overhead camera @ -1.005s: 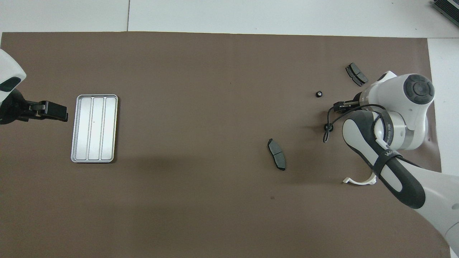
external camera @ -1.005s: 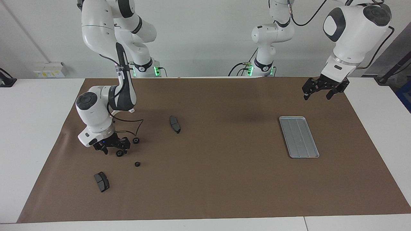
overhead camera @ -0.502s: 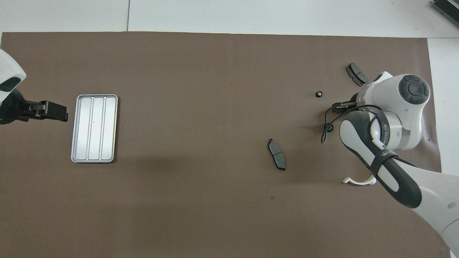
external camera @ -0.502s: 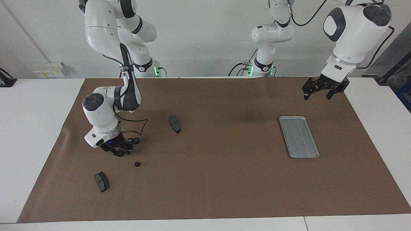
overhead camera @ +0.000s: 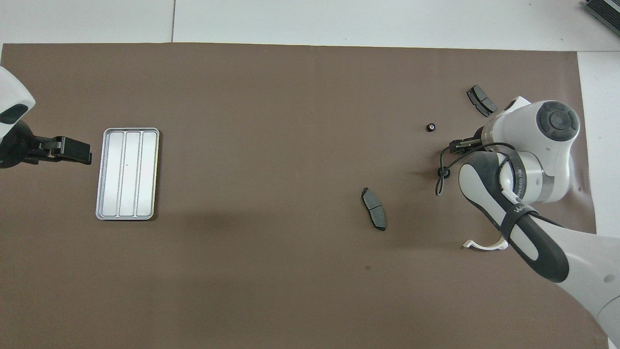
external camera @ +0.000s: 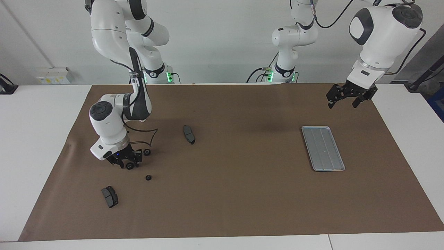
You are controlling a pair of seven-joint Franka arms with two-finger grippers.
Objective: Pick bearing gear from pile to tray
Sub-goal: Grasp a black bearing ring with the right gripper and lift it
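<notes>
reaching for a gear (external camera: pixel 129 166) with our right tool (external camera: pixel 127 163); left tool (external camera: pixel 347 98) waits spread near the tray (external camera: pixel 323 148), where we carry it next.

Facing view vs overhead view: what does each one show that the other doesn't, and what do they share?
Only facing: the right claw down low at the mat, and the left claw open, hanging well above the mat. The overhead view mostly hides the right one under its own wrist. Only overhead: the white half-ring bracket, which the right arm blocks in the facing view. Both: the empty tray, two brake pads and two loose gears.
</notes>
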